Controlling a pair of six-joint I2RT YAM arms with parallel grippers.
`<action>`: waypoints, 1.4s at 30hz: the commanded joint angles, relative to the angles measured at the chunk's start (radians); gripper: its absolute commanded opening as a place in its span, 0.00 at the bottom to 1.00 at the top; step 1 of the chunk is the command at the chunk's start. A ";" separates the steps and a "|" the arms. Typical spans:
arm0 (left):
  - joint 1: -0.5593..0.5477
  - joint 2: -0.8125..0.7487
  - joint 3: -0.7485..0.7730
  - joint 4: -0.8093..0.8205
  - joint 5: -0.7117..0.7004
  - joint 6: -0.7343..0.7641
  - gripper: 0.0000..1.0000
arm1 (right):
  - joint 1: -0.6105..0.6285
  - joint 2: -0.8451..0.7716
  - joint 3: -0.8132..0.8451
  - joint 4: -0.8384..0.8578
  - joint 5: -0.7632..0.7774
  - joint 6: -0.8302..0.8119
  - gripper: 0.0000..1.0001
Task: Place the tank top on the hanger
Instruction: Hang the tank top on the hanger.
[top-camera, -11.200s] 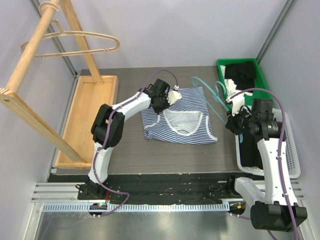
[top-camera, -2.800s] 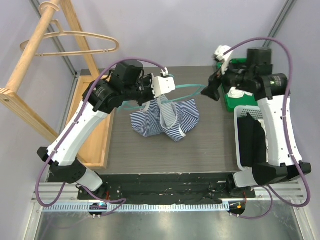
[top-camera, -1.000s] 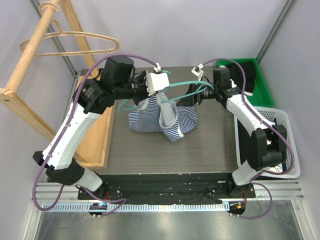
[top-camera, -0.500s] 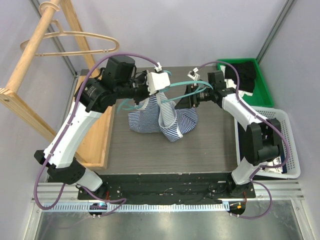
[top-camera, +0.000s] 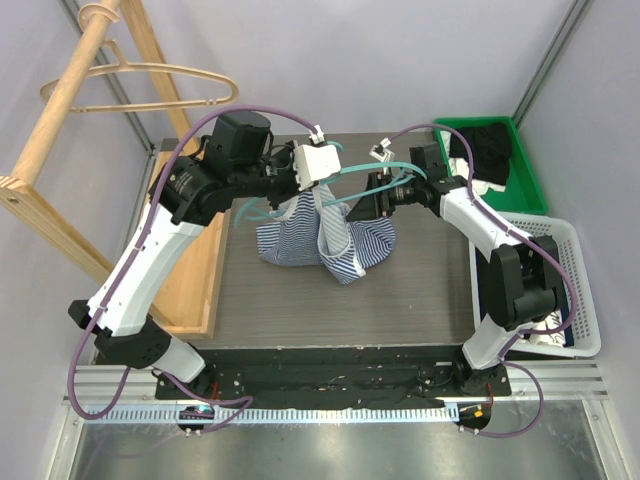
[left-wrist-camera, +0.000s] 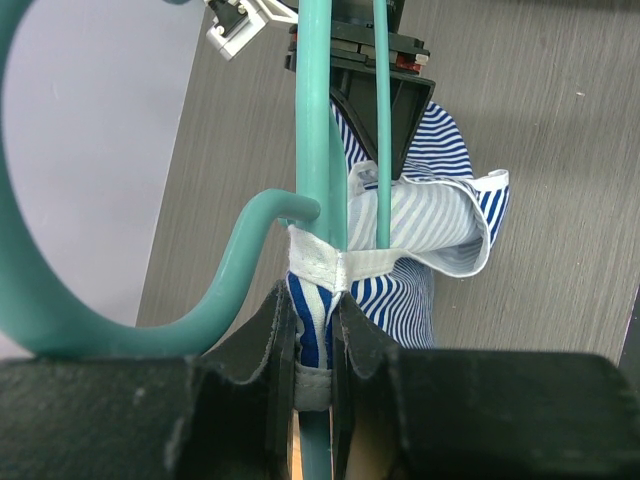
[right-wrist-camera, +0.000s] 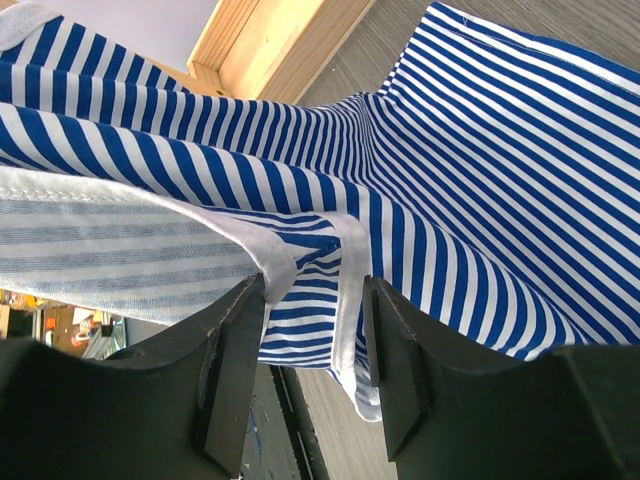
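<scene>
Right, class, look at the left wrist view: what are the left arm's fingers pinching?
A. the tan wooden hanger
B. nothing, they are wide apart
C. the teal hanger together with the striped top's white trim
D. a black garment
C: the left fingers are closed on the teal hanger, with the white-trimmed strap of the tank top caught between them.
</scene>
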 joint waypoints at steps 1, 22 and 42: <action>0.004 -0.008 0.028 0.060 0.014 -0.021 0.00 | 0.002 -0.045 0.036 0.010 -0.024 -0.008 0.52; 0.002 -0.009 0.011 0.058 0.015 -0.018 0.00 | 0.002 -0.032 0.044 0.031 0.017 0.011 0.03; 0.028 -0.069 -0.057 0.098 -0.037 -0.047 0.00 | -0.136 -0.031 0.128 -0.122 0.168 -0.097 0.01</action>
